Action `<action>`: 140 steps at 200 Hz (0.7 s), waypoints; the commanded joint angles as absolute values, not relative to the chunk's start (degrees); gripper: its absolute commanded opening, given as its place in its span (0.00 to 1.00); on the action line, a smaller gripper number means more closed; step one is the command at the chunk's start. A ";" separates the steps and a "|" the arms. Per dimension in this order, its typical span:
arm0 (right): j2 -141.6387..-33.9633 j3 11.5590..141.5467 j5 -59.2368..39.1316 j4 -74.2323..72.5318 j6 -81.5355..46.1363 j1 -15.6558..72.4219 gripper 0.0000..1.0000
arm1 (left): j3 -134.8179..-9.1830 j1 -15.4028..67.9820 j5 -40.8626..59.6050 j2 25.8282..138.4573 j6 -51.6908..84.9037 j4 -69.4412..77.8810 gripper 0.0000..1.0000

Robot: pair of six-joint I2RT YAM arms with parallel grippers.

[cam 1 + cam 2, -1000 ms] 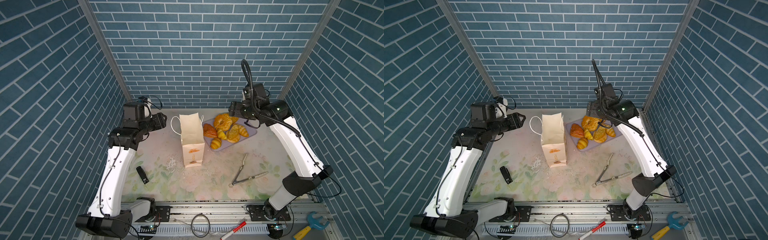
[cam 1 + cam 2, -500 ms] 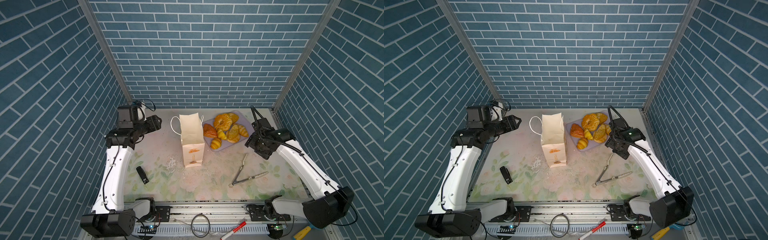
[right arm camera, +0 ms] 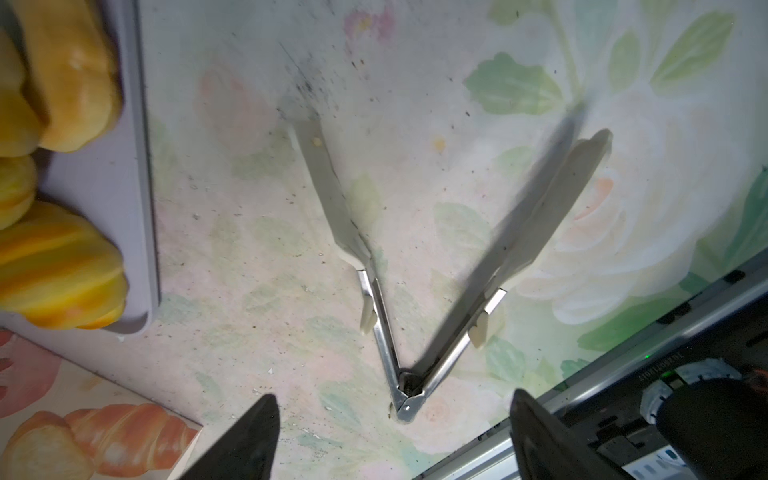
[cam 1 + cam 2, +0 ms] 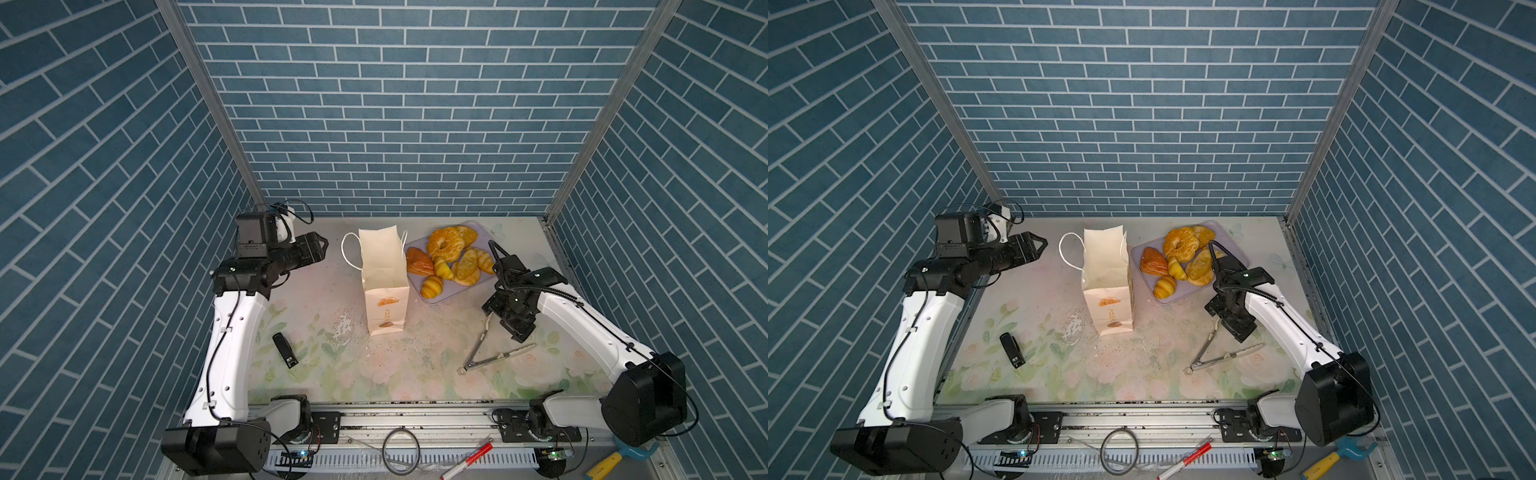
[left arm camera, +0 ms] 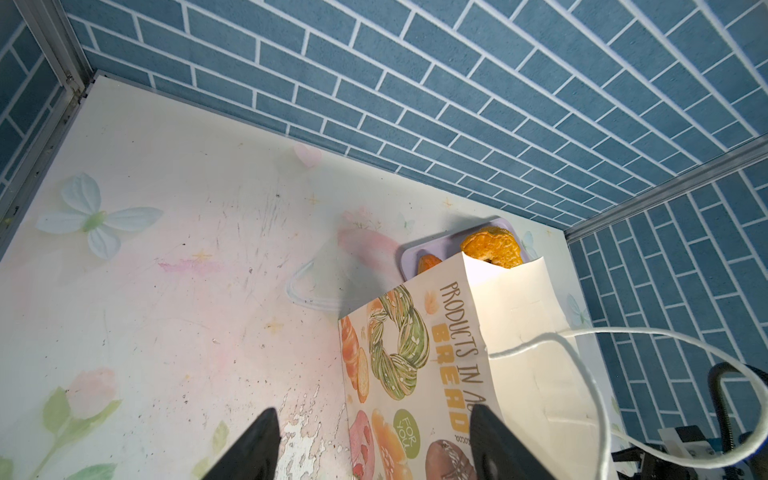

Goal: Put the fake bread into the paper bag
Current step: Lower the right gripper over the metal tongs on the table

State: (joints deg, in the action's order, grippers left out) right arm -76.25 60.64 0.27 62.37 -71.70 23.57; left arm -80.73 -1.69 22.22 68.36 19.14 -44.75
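Both top views, bread: about seven glossy golden pastries, the fake bread (image 4: 445, 244), are heaped on a lilac tray (image 4: 446, 296). The tray is set just beside the paper bag (image 4: 384, 266). No pastry is seen in the bag.
Both top views, bag: it is stood upright on the bench (image 4: 307, 303), with its mouth opened upward.
Both top views, pincers: the left pincer (image 4: 321, 244) is held level, apart from the bag, on the side away from the tray. The right pincer (image 4: 518, 332) is hung over metal tongs (image 4: 490, 358), which are splayed on the bench near the tray.
Left wrist view: the left pincer (image 5: 374, 453) is seen with its fingers spread and nothing gripped. The bag's printed side and open rim (image 5: 515, 324) lie ahead, with a cord handle (image 5: 582, 332) looped loose. A ring bread (image 5: 492, 249) is glimpsed past the rim.
Right wrist view: the right pincer (image 3: 390, 440) is spread wide and empty, above the tongs' splayed arms, toward their free ends. Rolls (image 3: 62, 274) are seen at the tray's edge (image 3: 141, 166).
Handling, bread: the pastries are judged light, firm and slippery from their gloss. A hold is best taken across a narrow waist, or on the ring's band.
Handling, bag: the paper is judged thin and easily tipped or creased. The rim should be steadied while the bread is dropped in from above.
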 commanded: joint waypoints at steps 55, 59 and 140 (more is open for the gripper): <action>-78.20 53.99 -4.48 55.20 -79.23 24.27 0.95 | -79.94 -2.55 22.33 68.38 16.88 -46.39 0.75; -78.22 53.85 -4.48 55.00 -79.42 24.40 0.95 | -79.98 -2.55 22.24 68.46 16.82 -46.48 0.75; -78.15 49.56 -4.66 54.25 -80.68 24.61 0.97 | -80.19 -2.73 21.08 68.90 16.93 -47.72 0.75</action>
